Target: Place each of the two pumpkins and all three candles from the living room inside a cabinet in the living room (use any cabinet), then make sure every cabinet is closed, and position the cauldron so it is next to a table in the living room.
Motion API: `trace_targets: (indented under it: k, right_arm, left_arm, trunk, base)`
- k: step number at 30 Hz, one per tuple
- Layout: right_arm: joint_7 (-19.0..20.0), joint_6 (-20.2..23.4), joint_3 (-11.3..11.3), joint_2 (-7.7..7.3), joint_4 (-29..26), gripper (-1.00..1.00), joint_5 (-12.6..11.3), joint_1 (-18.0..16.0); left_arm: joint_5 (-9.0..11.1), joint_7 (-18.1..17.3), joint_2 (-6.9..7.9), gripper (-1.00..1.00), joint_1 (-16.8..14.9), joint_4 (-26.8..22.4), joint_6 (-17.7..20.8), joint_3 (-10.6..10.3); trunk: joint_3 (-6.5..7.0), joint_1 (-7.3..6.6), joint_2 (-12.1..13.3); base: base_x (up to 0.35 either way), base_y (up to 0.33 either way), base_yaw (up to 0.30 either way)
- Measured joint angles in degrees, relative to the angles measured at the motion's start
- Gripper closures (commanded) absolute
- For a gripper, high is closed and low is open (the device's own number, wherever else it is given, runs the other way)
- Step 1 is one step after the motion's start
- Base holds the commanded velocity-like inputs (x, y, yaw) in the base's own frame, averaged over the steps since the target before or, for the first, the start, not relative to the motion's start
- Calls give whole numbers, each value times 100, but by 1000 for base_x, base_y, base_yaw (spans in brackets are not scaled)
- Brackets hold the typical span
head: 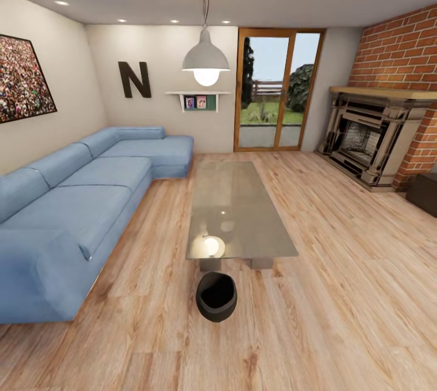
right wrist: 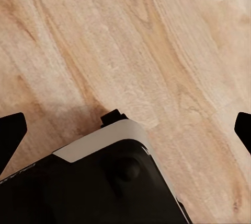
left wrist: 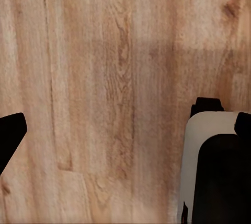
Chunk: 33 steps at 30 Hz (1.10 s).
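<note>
blue l-shaped sofa (head: 79, 197) runs along the left wall, its chaise end toward the far wall. framed crowd pic (head: 23, 78) hangs on the wall above it. big dark letter n (head: 134, 79) on the far wall, w/ a small white shelf (head: 198, 95) beside it holding a few bright items. white pendant lamp (head: 206, 57) hangs from the ceiling, bulb lit. wood-framed glass door (head: 278, 90) at the back, greenery outside. fireplace (head: 368, 141) set in a red brick wall (head: 405, 51) on the right. light wood plank floor (head: 340, 294) throughout.
</note>
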Motion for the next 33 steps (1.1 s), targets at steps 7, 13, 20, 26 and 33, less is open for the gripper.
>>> trace_targets:
  k: [7, 13, 20, 26, 33]
  right_arm:
    - [20, -6, 22, 0, -8, -100, 53, 0]
    - [26, -15, 34, 6, -29, -100, 81, 0]
    - [53, -36, 37, 44, -95, -100, 66, -1]
    - [61, -30, 19, 35, -97, -100, 34, -1]
    - [66, -32, 19, 41, -99, -100, 35, -1]
  left_arm:
    - [17, 1, -5, -100, 18, 2, 8, -2]
    - [51, 5, -12, -100, 54, 7, 11, 0]
    - [74, 2, -19, -100, 86, 1, 18, 5]
    - [70, 0, -51, -100, 87, 0, 11, 8]
    - [72, 0, -63, -100, 87, 0, 10, 14]
  trunk:
    - [126, -154, 281]
    - [163, -199, 363]
    - [163, -199, 363]
    - [163, -199, 363]
    - [163, -199, 363]
  base:
    - [0, 0, 0]
    - [0, 0, 0]
    - [0, 0, 0]
    - [0, 0, 0]
    - [0, 0, 0]
